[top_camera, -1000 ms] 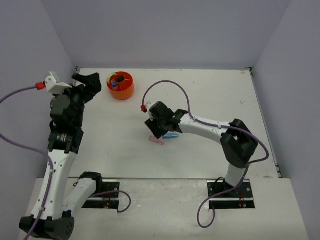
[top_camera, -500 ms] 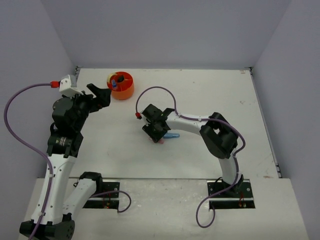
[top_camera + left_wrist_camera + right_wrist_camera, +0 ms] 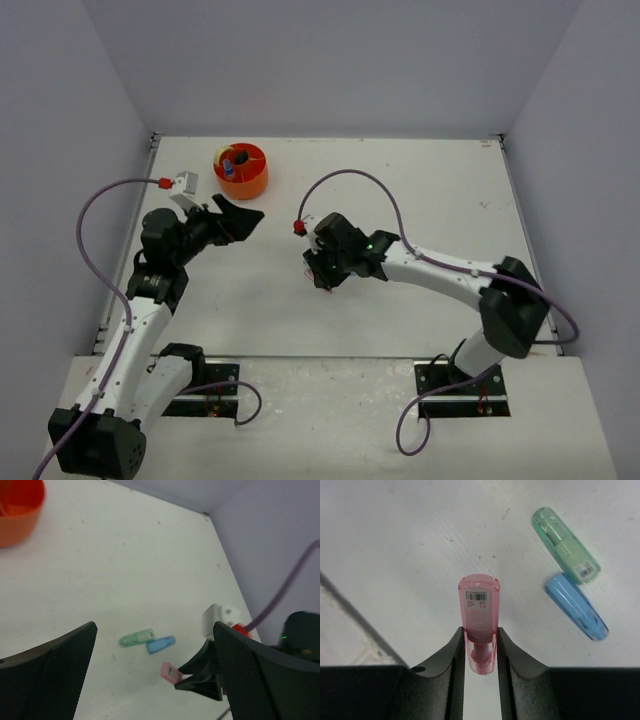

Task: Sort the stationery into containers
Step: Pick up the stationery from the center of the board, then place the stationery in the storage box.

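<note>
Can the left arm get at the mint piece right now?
Probably yes: the left gripper is open and empty, with bare table up to the mint piece. The right gripper, holding the pink piece, crowds it.

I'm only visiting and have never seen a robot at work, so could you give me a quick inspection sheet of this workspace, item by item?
Surface: white table, a few faint scuff marks.
Job's things: pink piece between the right gripper's fingers; mint piece and blue piece lying close together on the table; orange organiser at the far left, with some items inside too small to name.
Clutter: nothing seen.
Grippers: right gripper shut on the pink piece; left gripper open, holding nothing.
Cables: a purple cable loops off each arm, neither one lying on the pieces.
Surroundings: plain pale walls on three sides.
</note>
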Robot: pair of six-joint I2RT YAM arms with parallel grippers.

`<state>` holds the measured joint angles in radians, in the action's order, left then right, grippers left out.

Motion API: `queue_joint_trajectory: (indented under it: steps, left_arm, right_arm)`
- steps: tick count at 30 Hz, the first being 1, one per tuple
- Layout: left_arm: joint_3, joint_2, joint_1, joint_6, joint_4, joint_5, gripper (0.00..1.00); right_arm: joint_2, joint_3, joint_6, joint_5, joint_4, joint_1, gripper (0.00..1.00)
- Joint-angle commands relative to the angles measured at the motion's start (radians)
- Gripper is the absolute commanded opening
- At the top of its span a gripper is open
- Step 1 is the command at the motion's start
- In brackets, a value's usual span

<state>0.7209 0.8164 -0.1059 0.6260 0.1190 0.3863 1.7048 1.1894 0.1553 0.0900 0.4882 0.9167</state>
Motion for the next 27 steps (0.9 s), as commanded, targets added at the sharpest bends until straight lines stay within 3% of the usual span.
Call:
queue_joint_trajectory:
  steps: [1, 5, 13, 22, 27]
  left_arm:
    - [-0.111, 0.036, -0.143, 0.189, -0.371, 0.206, 1.0]
    - [-0.108, 0.106, -0.315, 0.219, -0.48, 0.156, 1.0]
    - [-0.068, 0.248, -0.42, 0.249, -0.592, 0.132, 0.96]
    - [-0.042, 0.351, -0.487, 0.271, -0.646, 0.135, 0.51]
    - [-0.023, 0.372, -0.503, 0.258, -0.632, 0.134, 0.1]
  right_arm:
    - [-0.327, -0.123, 0.121, 0.039, -0.248, 0.003, 0.0]
    - [-0.421, -0.151, 0.155, 0.002, -0.262, 0.003, 0.0]
    - [-0.572, -0.214, 0.199, -0.087, -0.285, 0.004, 0.0]
    - [-0.609, -0.211, 0.203, -0.098, -0.277, 0.005, 0.0]
    - [-0.614, -0.209, 0.201, -0.137, -0.273, 0.005, 0.0]
